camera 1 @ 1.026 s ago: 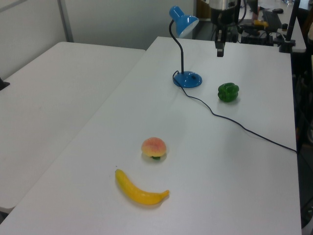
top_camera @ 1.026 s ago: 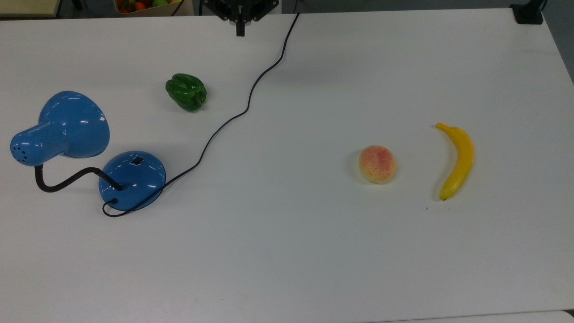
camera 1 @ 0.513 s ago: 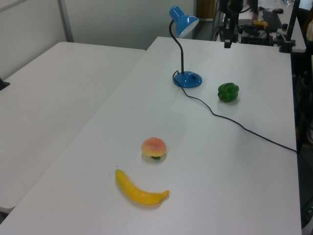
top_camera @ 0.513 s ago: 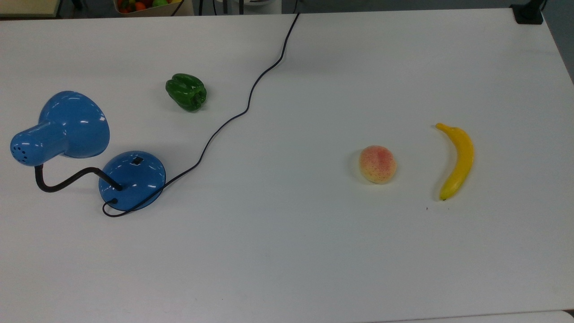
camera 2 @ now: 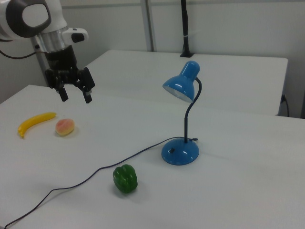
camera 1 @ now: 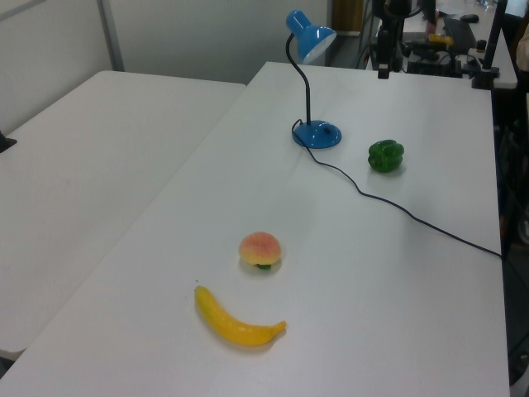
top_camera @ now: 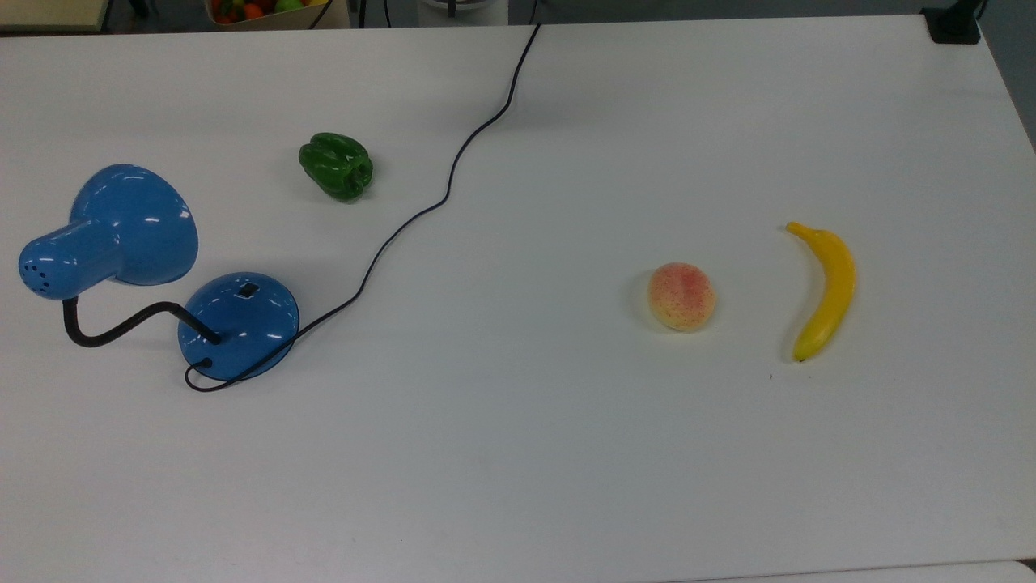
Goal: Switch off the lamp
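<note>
Blue lamp (top_camera: 121,267) stands near the table (top_camera: 566,453) edge at the top view's left. Right view shows the gripper (camera 2: 75,95) raised, fingers spread, holding nothing, well apart from it.

You're looking at a lamp (top_camera: 121,235) with a glossy blue shade and base that look like painted metal and catch bright highlights. Its gooseneck (top_camera: 121,324) is matt black, and its cord (top_camera: 421,210) is thin, smooth and black. The tabletop (top_camera: 526,453) is smooth, matt white. The green pepper (top_camera: 336,166) has a shiny, plastic-like skin. The banana (top_camera: 825,287) is smooth yellow with a soft sheen, and the peach (top_camera: 681,295) looks dull and speckled. In the right view, the 2 black fingers (camera 2: 87,94) look matt, under a glossy white arm shell (camera 2: 28,16).
</note>
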